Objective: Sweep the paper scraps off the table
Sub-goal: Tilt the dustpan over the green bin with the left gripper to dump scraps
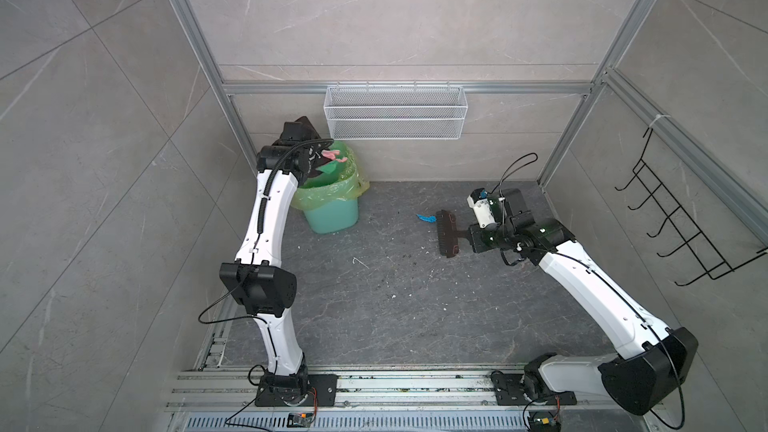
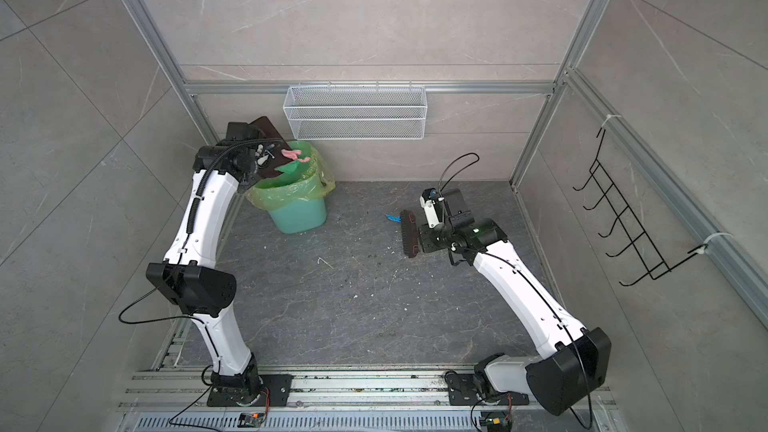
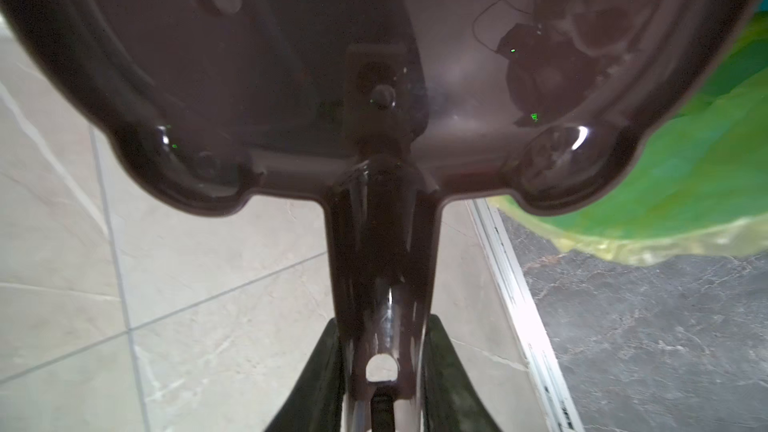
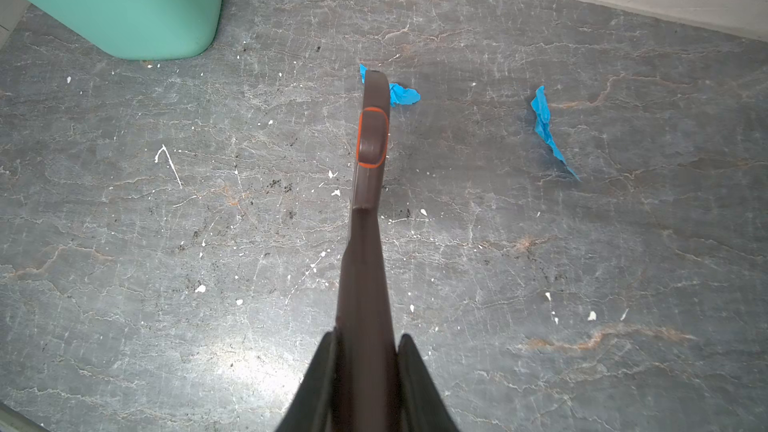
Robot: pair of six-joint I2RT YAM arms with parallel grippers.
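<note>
The right gripper (image 4: 368, 342) is clenched on the brush (image 4: 365, 243) handle, the left gripper (image 3: 382, 326) on the handle of the dustpan (image 3: 249, 76), tipped over the bin (image 1: 332, 209) at the table's (image 1: 395, 305) ten o'clock. Pink and green paper scraps (image 1: 330, 155) sit at the pan's lip; blue scraps (image 4: 544, 126) lie on the table, one at the brush head's ten o'clock in both top views. Feather-light, soft and crumpled, they will likely scatter under fast strokes: push with bristles, don't pinch.

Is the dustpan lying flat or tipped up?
Tipped. The left gripper holds the dustpan slanted over the green bin, pink and green paper scraps at its edge.
</note>
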